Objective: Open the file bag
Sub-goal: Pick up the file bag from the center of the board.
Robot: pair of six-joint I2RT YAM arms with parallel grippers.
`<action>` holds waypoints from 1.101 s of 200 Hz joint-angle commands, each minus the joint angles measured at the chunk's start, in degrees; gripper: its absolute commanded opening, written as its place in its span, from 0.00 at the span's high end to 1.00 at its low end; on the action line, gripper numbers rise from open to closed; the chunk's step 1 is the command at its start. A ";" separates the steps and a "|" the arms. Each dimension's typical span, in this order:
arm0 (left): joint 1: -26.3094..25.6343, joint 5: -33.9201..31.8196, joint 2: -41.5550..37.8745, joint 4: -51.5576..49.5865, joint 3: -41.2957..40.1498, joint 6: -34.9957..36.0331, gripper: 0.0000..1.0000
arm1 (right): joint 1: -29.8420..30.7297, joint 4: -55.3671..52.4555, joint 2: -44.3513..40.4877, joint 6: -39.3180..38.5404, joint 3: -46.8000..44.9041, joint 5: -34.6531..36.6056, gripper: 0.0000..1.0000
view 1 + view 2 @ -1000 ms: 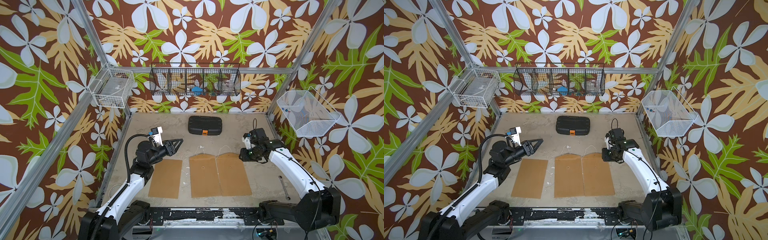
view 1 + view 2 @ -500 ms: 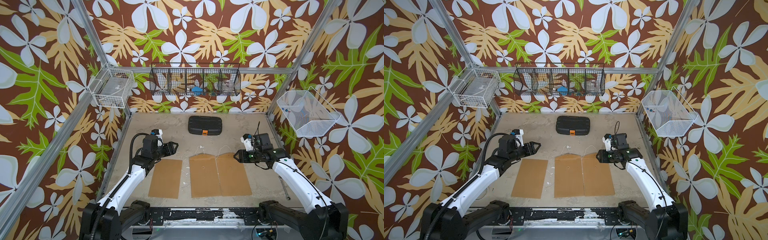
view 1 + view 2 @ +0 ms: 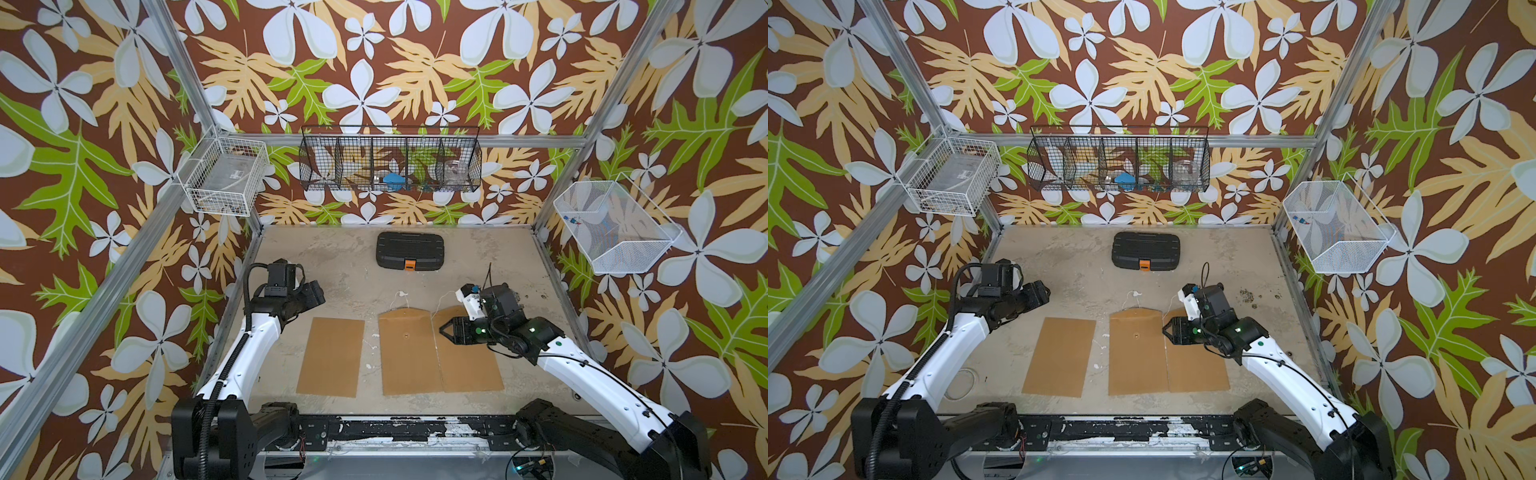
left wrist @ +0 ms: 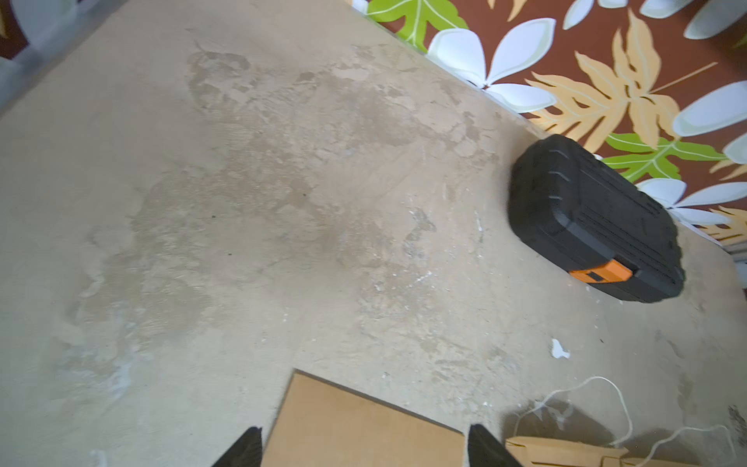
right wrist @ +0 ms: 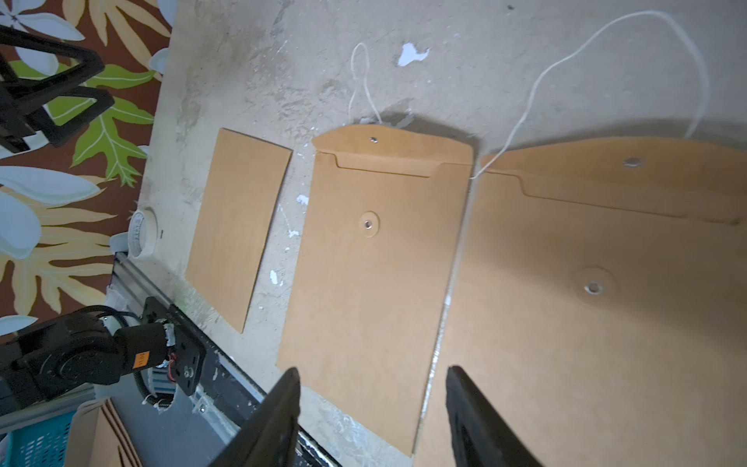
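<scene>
L gripper (image 3: 315, 293) fingers spread, empty, near plain file bag (image 3: 330, 357). R gripper (image 3: 445, 330) fingers also apart, holding nothing, over seam btw middle file bag (image 3: 409, 357) & rightmost file bag (image 3: 473, 365).

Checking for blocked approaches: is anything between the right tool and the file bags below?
Nothing visible. The right tool hovers open over the seam between the middle file bag and right file bag, with no object between.

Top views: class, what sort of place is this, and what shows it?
Probably a robot test booth, not an office: flower-print walls on a metal frame enclose a worn table, with the left arm and right arm mounted at its front edge.
</scene>
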 commanded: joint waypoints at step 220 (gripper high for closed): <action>5.72 6.66 16.40 -4.52 1.68 8.71 0.21 | 20.93 23.60 43.37 15.69 20.07 -4.63 0.42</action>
